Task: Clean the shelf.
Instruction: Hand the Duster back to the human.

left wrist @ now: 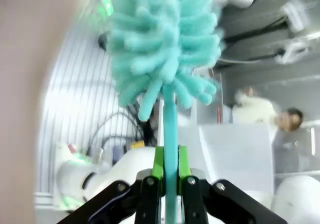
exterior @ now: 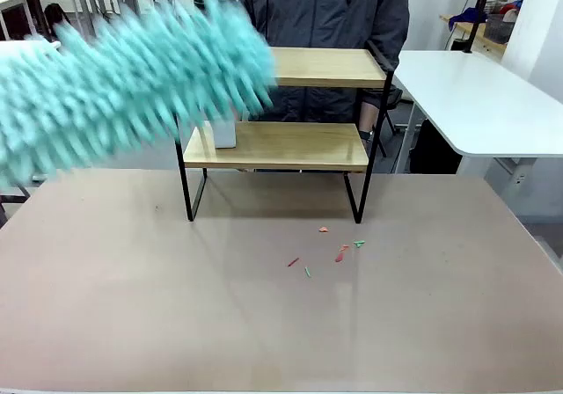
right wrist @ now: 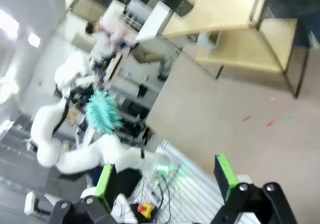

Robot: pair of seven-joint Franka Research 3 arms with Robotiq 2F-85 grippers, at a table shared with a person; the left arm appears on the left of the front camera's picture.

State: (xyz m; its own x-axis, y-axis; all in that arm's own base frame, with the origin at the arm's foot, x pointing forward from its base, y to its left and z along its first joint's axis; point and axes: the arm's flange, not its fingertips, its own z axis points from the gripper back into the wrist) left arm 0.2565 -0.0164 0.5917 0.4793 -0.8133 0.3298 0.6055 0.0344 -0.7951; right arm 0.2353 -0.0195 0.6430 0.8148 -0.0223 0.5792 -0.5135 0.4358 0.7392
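While left jaws tight on a teal duster [exterior: 132, 77] at the left end of the shelf [exterior: 290, 146], right jaws wide.

Fluffy teal duster [exterior: 132, 86] over shelf's [exterior: 299, 146] left end

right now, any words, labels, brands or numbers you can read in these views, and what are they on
None can be read.
The shelf, the teal duster and the table carry no print that shows.
The small white object on the shelf's lower board is too blurred to tell.
The background clutter in both wrist views is too blurred to read.
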